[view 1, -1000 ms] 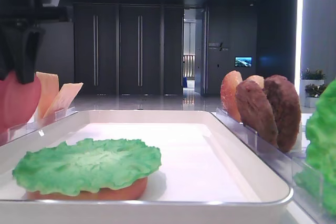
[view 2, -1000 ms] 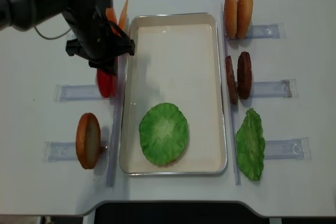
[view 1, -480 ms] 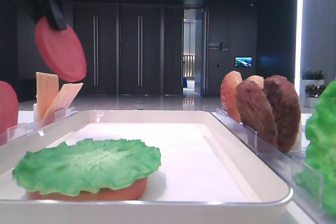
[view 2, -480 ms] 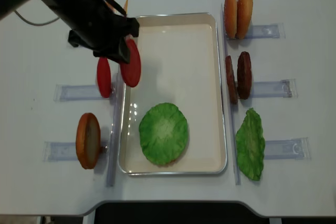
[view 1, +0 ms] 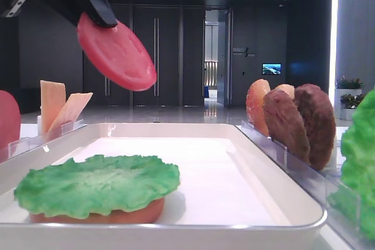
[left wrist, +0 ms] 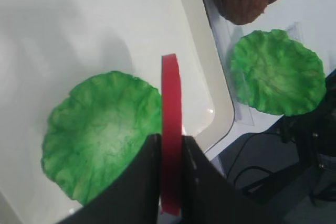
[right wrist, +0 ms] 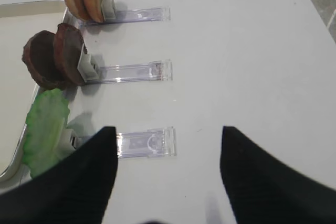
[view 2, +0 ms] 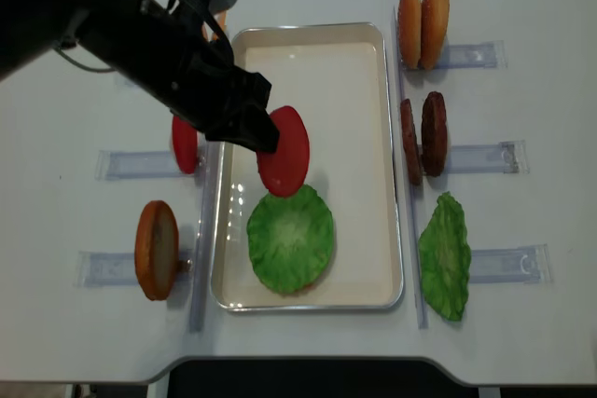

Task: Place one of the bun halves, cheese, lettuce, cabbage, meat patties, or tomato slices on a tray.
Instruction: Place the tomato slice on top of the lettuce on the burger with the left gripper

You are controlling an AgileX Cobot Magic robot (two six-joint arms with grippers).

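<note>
One tomato slice [view 2: 184, 144] stands in a clear rack [view 2: 140, 164] off the tray's [view 2: 317, 36] left rim. The left gripper [view 2: 264, 137] is clenched on a second tomato slice [view 2: 284, 151], held in the air over the tray's middle, above the lettuce [view 2: 290, 236] lying near the tray's front edge. Off the right rim stand meat patties [view 2: 433, 133]. The right gripper [right wrist: 168, 174] hangs released, grasping nothing.
</note>
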